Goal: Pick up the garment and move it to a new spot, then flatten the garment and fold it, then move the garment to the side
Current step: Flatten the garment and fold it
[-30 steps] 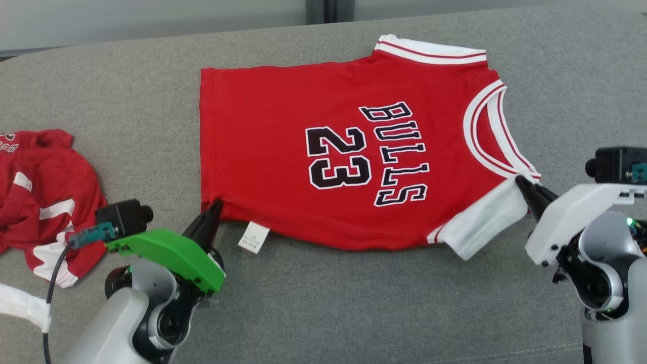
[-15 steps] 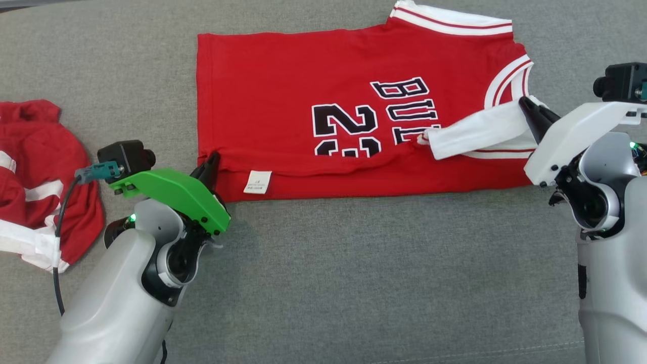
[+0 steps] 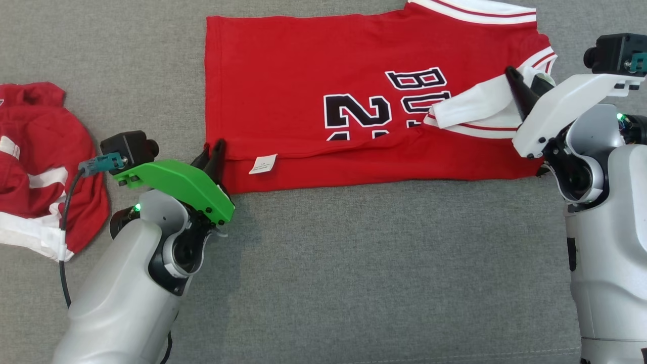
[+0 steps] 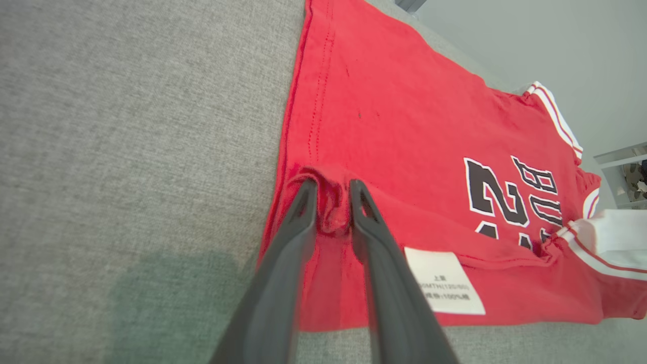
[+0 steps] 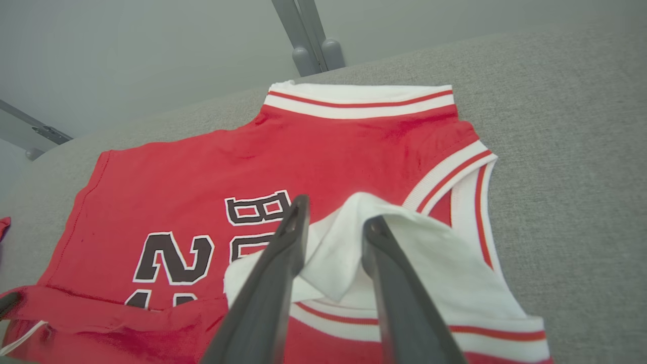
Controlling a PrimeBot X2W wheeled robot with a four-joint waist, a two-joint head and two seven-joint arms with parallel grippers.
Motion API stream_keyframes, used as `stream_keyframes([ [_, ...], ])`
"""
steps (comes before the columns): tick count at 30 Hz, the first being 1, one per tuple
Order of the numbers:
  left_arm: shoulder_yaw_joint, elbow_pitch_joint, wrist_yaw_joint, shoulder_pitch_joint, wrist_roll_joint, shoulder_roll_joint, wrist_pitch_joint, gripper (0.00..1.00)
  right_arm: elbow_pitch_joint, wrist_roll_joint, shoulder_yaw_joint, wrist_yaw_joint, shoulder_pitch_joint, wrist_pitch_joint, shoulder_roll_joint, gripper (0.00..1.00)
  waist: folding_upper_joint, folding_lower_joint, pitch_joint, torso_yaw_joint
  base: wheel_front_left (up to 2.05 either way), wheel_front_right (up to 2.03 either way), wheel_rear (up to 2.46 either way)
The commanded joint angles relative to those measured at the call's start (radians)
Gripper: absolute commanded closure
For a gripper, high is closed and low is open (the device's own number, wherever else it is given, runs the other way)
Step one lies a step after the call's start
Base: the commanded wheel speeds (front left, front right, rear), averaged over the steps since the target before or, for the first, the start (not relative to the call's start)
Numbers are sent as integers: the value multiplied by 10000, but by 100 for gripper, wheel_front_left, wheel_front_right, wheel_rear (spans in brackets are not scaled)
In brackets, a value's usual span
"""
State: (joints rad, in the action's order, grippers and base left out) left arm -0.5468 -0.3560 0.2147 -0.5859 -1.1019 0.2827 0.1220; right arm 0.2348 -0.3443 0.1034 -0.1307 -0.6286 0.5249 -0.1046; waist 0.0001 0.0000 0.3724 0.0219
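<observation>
The near long edge of the garment (image 3: 323, 60) now lies turned up over its own body, where a second ago the whole red front lay open with the number and lettering unbroken; the folded band (image 3: 379, 169) covers the lower part of the digits and letters, and the white label (image 3: 263, 164) sits on top of it. Both hands, pinched shut on the cloth a moment earlier, have begun to part. The left hand (image 4: 329, 189) stands at the near left hem corner with its fingers a little apart, a small bunch of red fabric still caught between the tips. The right hand (image 5: 336, 212) straddles the white armhole trim (image 3: 470, 103) with a clearer gap, and the cloth drapes loosely between its fingers rather than being squeezed. I read this as the release at the end of the first lengthwise fold (the head camera has also tipped, so the garment's shift in the head view is not its own). The garment rests mid-worktop (image 3: 354, 278), its far edge flat and square, with a second crumpled red garment (image 3: 40, 167) well apart at the left. The fold looks even along the near side, though the white trim lies skewed across the lettering and probably wants smoothing before the next fold.
</observation>
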Motion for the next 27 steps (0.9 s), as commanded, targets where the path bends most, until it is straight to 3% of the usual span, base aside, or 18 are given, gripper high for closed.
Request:
stream_keyframes([
  [1, 40, -43, -98, -183, 158, -2, -158, 0, 96, -72, -28, 0, -86, -140, -24, 0, -1, 0, -60, 38, 0, 0, 0],
  [6, 110, -90, -263, 179, 408, 194, -887, 0, 63, -473, -9, 0, 217, -693, -92, 0, -1, 0, -452, 50, 0, 0, 0],
  [15, 10, 278, -90, 1481, 552, 561, -1367, 0, -680, -579, 342, -1, 1504, -658, -354, 0, -1, 0, -1178, -97, 0, 0, 0],
  [27, -267, 87, -200, 2140, 1632, 645, -3191, 0, -724, 1482, 549, 0, 2761, -2745, -345, 0, -1, 0, -1544, -394, 0, 0, 0],
])
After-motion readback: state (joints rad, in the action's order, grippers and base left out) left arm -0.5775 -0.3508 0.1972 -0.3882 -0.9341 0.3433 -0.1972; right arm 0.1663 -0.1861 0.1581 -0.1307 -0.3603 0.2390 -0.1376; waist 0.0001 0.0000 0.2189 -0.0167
